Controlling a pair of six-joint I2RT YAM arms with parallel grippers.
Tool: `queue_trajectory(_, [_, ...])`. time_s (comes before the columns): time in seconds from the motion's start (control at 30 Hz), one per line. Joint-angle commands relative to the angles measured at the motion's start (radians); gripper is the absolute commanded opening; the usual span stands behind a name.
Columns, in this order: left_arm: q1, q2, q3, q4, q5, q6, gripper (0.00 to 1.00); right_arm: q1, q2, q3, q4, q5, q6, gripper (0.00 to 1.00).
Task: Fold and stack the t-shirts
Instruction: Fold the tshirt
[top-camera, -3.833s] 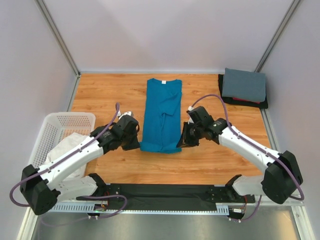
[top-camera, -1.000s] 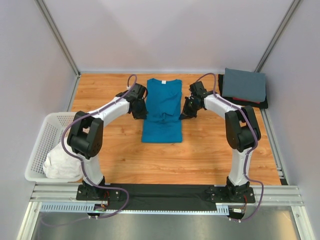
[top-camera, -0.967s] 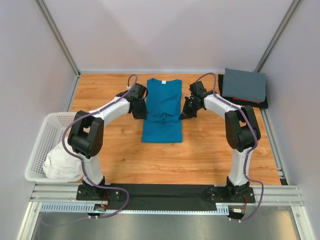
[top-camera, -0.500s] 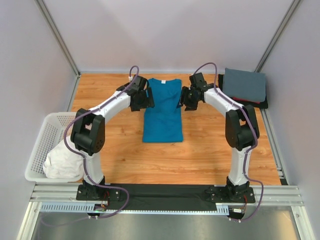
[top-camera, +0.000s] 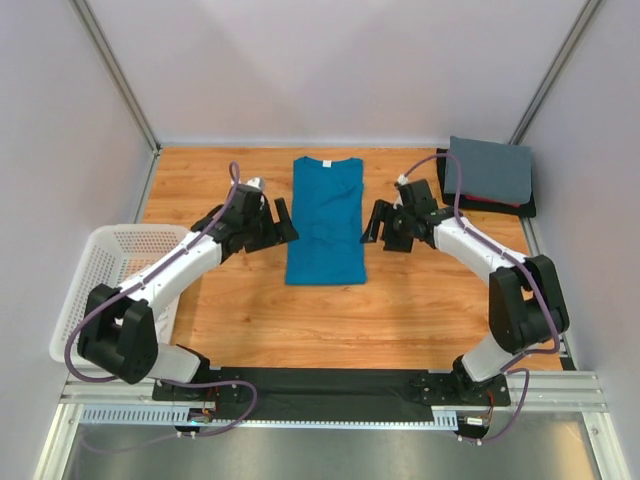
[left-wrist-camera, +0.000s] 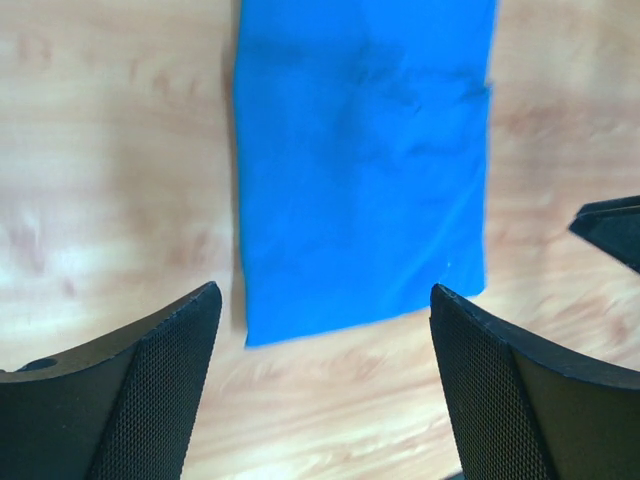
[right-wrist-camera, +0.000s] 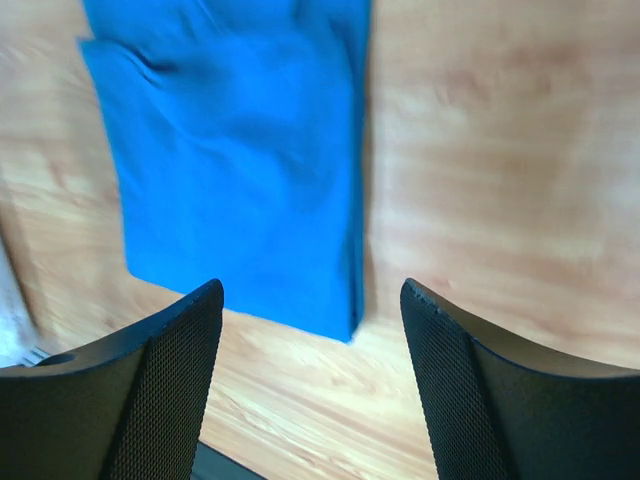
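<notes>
I see the teal tee (top-camera: 325, 222) flat on the table (top-camera: 440, 300), about mid-width and toward the far side. It is folded into a long narrow rectangle with the sleeves tucked in, the collar at the far end and the hem nearest me. There are a few soft creases around its middle, and the edges are fairly straight.

The left gripper (top-camera: 283, 222) sits just off the tee's left edge and the right gripper (top-camera: 372, 222) just off its right edge. Both wrist cameras show the jaws spread wide, holding nothing, with the tee and bare wood between the fingers (left-wrist-camera: 150, 400).

In the far right corner, a folded grey tee (top-camera: 488, 170) tops a stack. Under it is a dark one (top-camera: 444, 185) and what looks like a red sliver, though I can't make it out well. The basket (top-camera: 120, 250) stands at the left.
</notes>
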Motion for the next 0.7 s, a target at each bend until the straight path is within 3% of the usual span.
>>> queue_trajectory(0.0, [-0.016, -0.058, -0.125, 0.038, 0.039, -0.046, 0.89, 0.020, -0.072, -0.140, 0.075, -0.016, 0.034, 0.73])
queue_trajectory(0.23, [-0.027, -0.132, -0.306, 0.082, 0.037, -0.082, 0.82, 0.033, -0.129, -0.298, 0.172, -0.059, 0.069, 0.67])
queue_trajectory(0.67, [-0.027, 0.018, -0.306, 0.170, 0.077, -0.065, 0.74, 0.076, -0.033, -0.324, 0.292, -0.053, 0.121, 0.54])
